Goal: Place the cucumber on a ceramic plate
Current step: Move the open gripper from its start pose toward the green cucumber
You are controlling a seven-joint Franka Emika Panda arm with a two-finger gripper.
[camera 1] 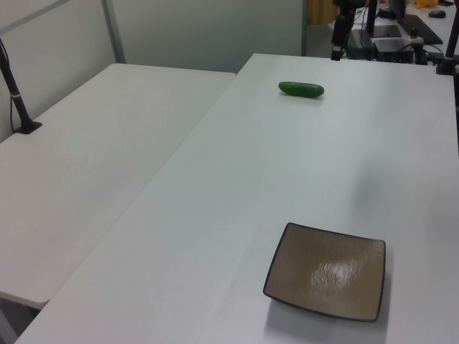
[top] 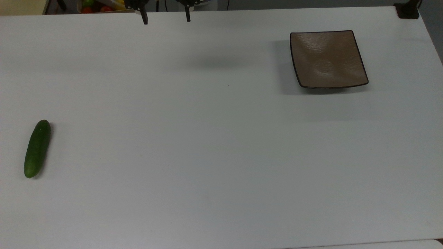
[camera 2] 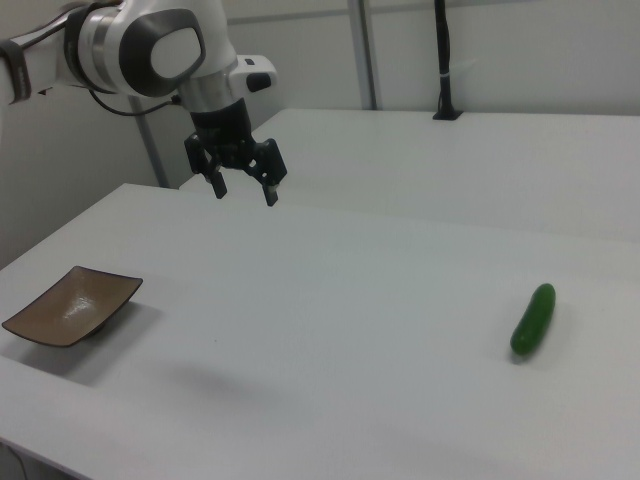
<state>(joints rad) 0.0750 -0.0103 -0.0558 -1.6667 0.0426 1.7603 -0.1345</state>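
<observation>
A wide white table (top: 221, 138) fills the scene, with a second white table (camera 1: 93, 158) butted against it in the left view and pale partition walls behind.

Going across the top view from its left: the cucumber (top: 37, 148) lies flat on the table near the top view's left edge, lengthwise roughly up and down the picture, with nothing touching it. In the right view the cucumber (camera 2: 533, 318) sits towards the right view's right, and in the left view the cucumber (camera 1: 301, 89) rests at the far end of the table.

Next comes the gripper (top: 166, 19) at the top edge of the top view, a little left of centre. In the right view the gripper (camera 2: 243, 186) hangs well above the table, its two fingers spread apart with nothing between them.

Furthest towards the top view's right is the plate (top: 328, 58), square, brown and bare. It lies well apart from the cucumber.

Judging by this, nothing of the task is done yet: the cucumber is not grasped and not lifted. The reach, the grasp, the carry across the table and the set-down on the plate all remain.
</observation>
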